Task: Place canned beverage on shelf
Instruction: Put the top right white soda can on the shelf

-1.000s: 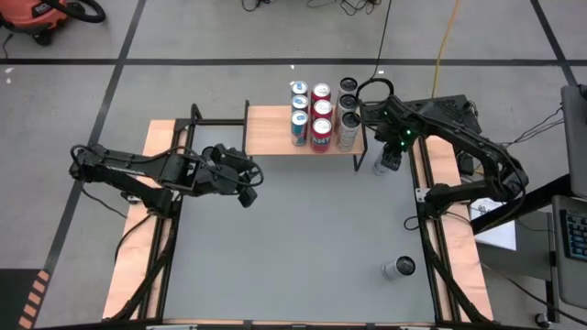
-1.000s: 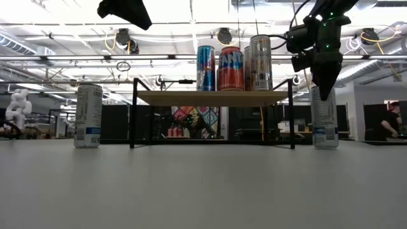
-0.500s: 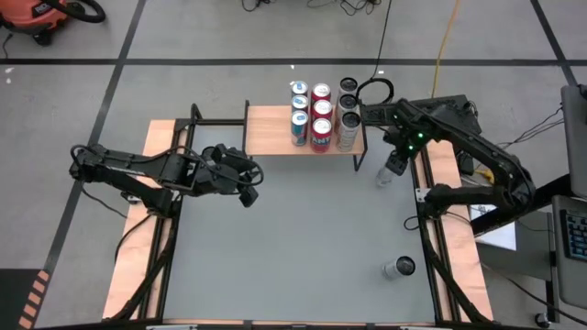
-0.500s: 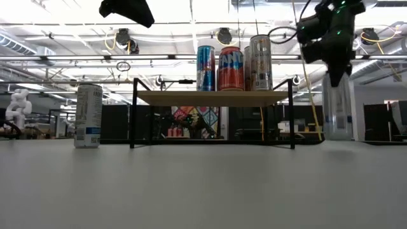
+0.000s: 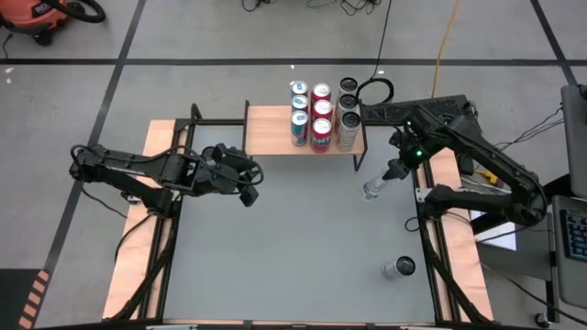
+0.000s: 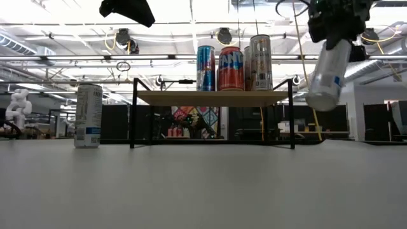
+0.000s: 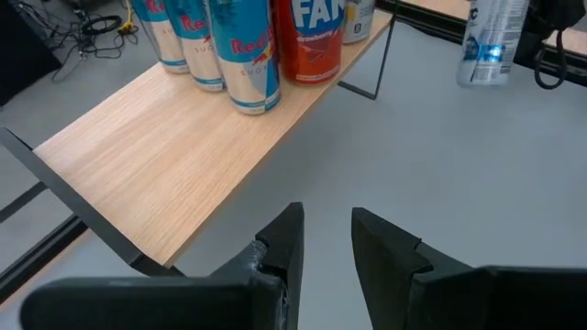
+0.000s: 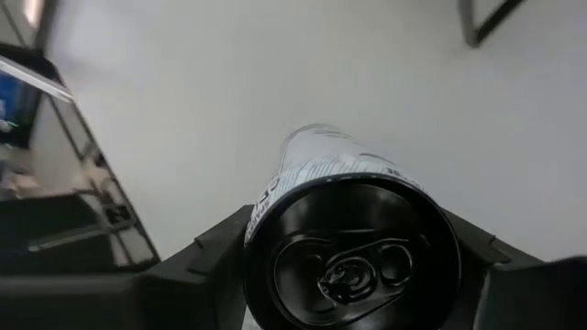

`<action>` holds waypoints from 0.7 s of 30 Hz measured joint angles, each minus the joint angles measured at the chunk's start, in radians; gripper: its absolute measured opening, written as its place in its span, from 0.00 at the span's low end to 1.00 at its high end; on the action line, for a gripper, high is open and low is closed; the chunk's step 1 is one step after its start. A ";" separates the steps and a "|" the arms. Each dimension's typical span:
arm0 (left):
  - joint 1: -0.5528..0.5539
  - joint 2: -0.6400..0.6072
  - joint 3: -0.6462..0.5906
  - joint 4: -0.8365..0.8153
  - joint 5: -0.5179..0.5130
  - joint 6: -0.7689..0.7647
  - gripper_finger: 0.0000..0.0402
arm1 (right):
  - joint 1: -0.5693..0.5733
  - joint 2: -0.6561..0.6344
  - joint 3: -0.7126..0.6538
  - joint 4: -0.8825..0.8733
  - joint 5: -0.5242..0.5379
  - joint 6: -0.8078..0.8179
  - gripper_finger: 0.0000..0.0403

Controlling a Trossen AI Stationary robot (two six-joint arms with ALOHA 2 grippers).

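Observation:
The shelf (image 5: pixel 275 131) is a small wooden-topped rack on black legs at the table's far edge; it also shows in the low view (image 6: pixel 210 97). Several cans (image 5: pixel 321 115) stand on its right half. My right gripper (image 5: pixel 394 170) is shut on a white and silver can (image 5: pixel 371 190), in the air just off the shelf's right end (image 6: pixel 325 75). My left gripper (image 5: pixel 248 186) hangs high over the table's left half, open and empty, its fingers (image 7: pixel 293 243) pointing toward the shelf. My right gripper pinches the can between its two fingers (image 8: pixel 215 243), on opposite sides of its wall just below the tab end (image 8: pixel 266 197). The fingers come from above. The can is lifted clear of the table and tilted, its bottom end (image 6: pixel 318 102) lower and toward the table's middle.
Another can (image 5: pixel 399 268) stands on the table near the right front corner. One more can (image 6: pixel 88 116) stands left of the shelf in the low view. Pale wooden side boards with black rails (image 5: pixel 138 257) run along both table sides. The shelf's left half is bare wood.
My right gripper has risen and gone toward the table's near edge, keeping hold of the can. The can stood upright on the table beside the shelf's right leg; now it is lifted clear and tipped, its bottom swung out toward the table's middle.

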 joint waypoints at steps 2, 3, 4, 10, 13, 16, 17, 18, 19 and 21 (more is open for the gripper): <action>0.000 0.000 0.000 0.005 0.002 0.000 0.23 | 0.031 -0.013 0.000 0.052 -0.021 0.063 0.54; 0.000 0.000 0.000 0.008 0.007 -0.001 0.23 | 0.048 -0.020 0.000 0.085 -0.034 0.091 0.54; 0.000 0.000 0.000 0.014 0.013 -0.001 0.23 | 0.067 -0.027 0.000 0.119 -0.041 0.119 0.54; 0.000 0.000 0.000 0.083 0.065 -0.003 0.23 | 0.197 -0.045 0.000 0.296 -0.041 0.248 0.53; 0.000 0.000 0.000 0.141 0.106 -0.003 0.23 | 0.268 -0.047 0.000 0.395 -0.042 0.287 0.53; 0.000 0.000 0.000 0.217 0.139 -0.003 0.23 | 0.333 -0.045 0.000 0.499 -0.038 0.306 0.53; 0.000 0.000 0.000 0.245 0.148 -0.003 0.23 | 0.352 -0.043 0.000 0.541 -0.037 0.310 0.53; 0.000 0.000 0.000 0.273 0.160 -0.004 0.23 | 0.371 -0.042 0.000 0.582 -0.037 0.314 0.53; 0.000 0.000 0.000 0.303 0.169 -0.004 0.23 | 0.387 -0.041 0.000 0.616 -0.035 0.315 0.53; 0.000 0.000 0.000 0.365 0.207 -0.009 0.23 | 0.418 -0.041 0.000 0.683 -0.033 0.311 0.53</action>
